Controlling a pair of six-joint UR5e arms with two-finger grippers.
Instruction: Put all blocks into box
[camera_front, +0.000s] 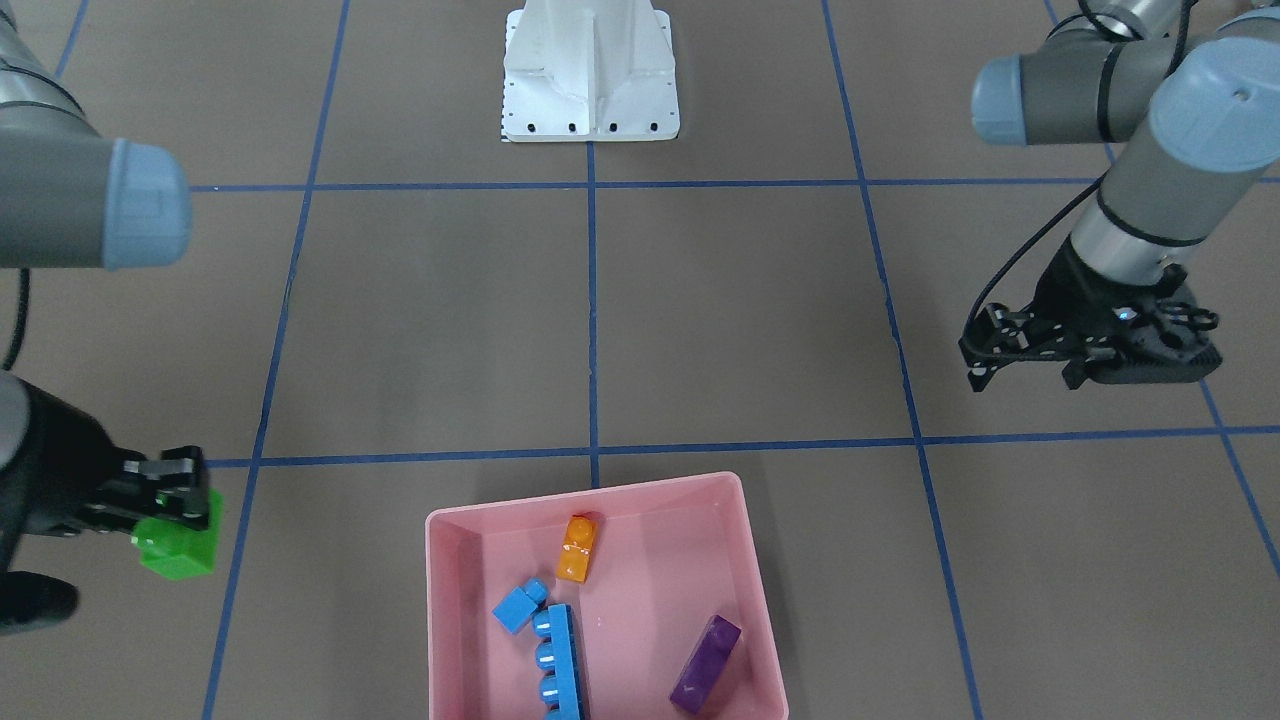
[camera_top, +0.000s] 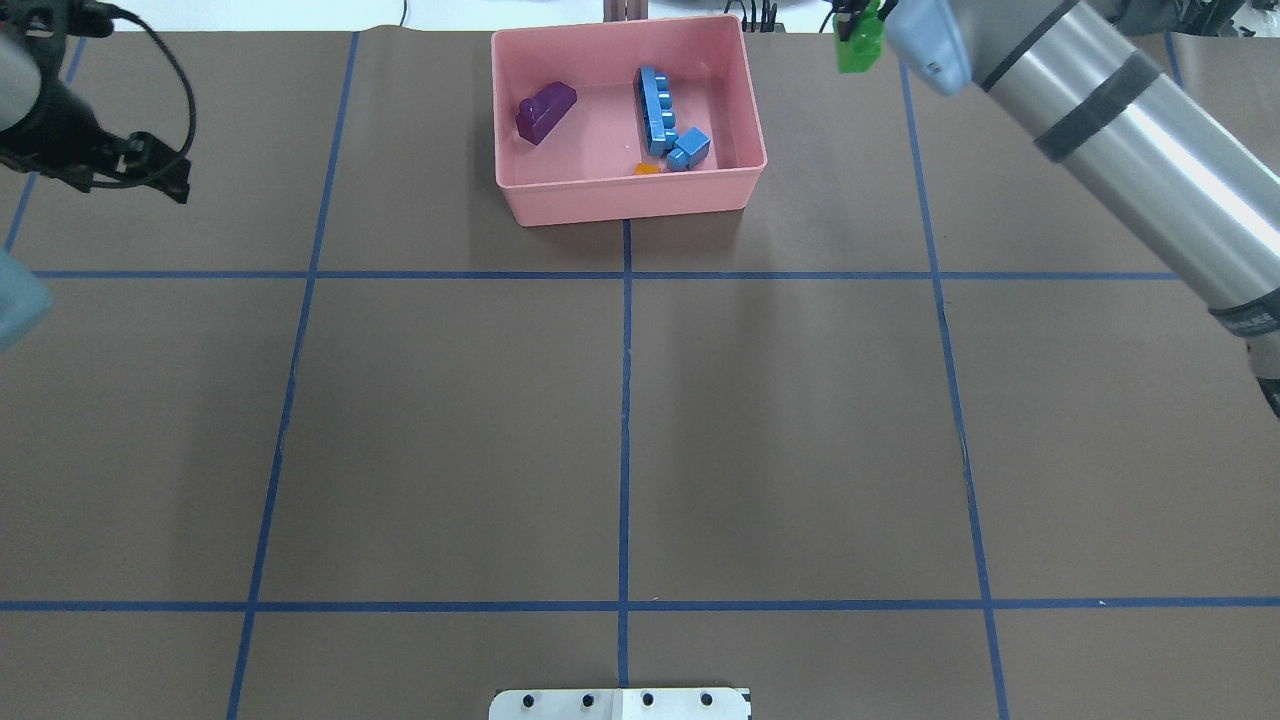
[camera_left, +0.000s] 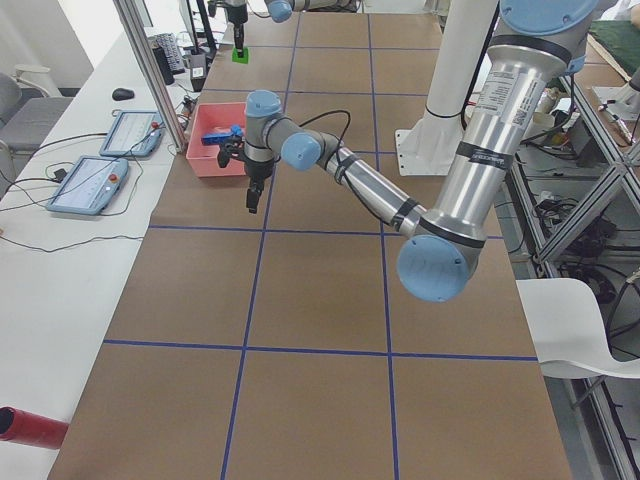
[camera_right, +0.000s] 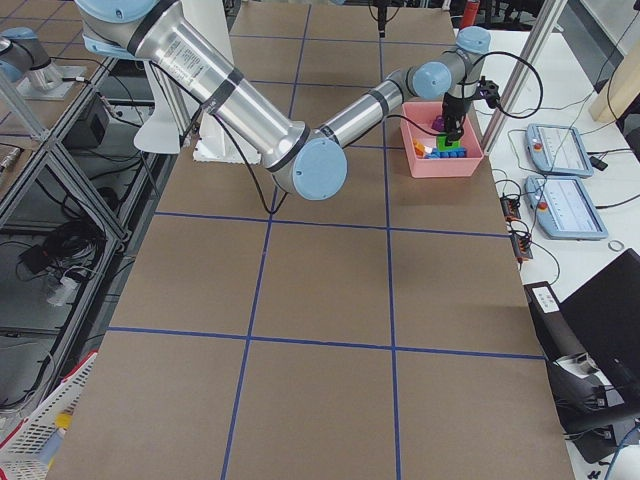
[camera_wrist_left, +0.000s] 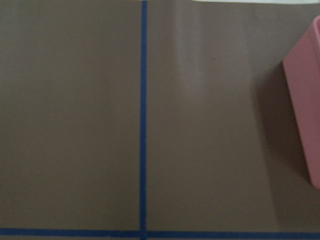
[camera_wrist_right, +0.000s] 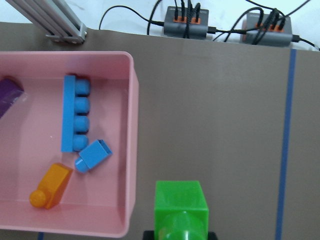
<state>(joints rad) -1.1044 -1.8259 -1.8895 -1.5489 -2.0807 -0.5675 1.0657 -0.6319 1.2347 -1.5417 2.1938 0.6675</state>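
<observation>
The pink box (camera_front: 600, 493) stands at the table's far edge from the robot. It holds the orange brick (camera_front: 578, 547), the small blue brick (camera_front: 518, 605), the long blue brick (camera_front: 560, 665) and the purple sloped brick (camera_front: 705, 665). My right gripper (camera_front: 170, 505) is shut on the green brick (camera_front: 182, 545) and holds it above the table, outside the box on the robot's right side. In the right wrist view the green brick (camera_wrist_right: 181, 210) is just right of the box wall (camera_wrist_right: 131, 150). My left gripper (camera_front: 1025, 385) is open and empty, well away on the box's other side.
The white robot base (camera_front: 590, 70) stands at the robot's side of the table. Blue tape lines cross the brown table (camera_front: 740, 320). Cable hubs (camera_wrist_right: 186, 27) lie just past the far edge. The right arm's long links (camera_top: 1120, 130) reach over the table's right part.
</observation>
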